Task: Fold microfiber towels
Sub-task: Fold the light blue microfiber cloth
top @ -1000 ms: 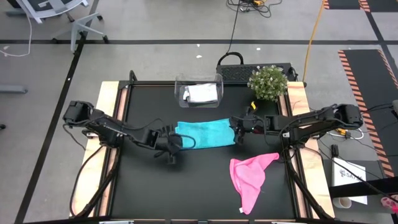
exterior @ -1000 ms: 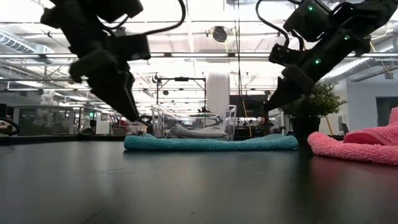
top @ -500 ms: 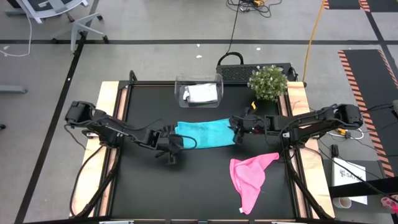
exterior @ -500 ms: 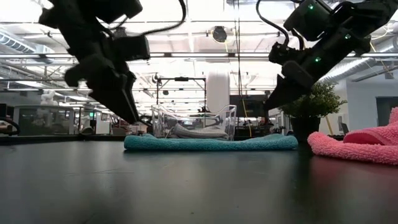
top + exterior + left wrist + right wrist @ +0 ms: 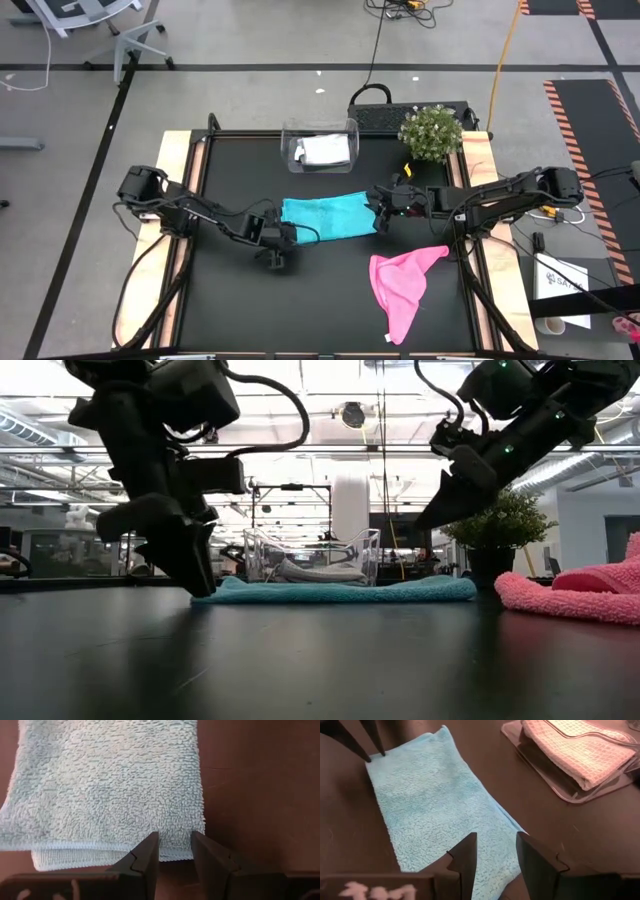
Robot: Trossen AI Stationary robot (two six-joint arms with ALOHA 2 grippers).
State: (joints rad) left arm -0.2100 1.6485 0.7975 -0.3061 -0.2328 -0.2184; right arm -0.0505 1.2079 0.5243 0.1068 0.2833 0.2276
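Left gripper [image 5: 281, 238] reaches low to the left edge of the teal towel [image 5: 328, 215], fingertips near the table, jaws slightly parted over the hem, gripping nothing. Right gripper [image 5: 381, 212] hangs tilted above the towel's right end, jaws parted and empty. Teal towel lies mid-table, folded, looped pile, stitched border. Pink towel [image 5: 402, 285] lies crumpled right; waffle-textured grey-white towel [image 5: 324, 150] sits in the clear bin [image 5: 292, 135]
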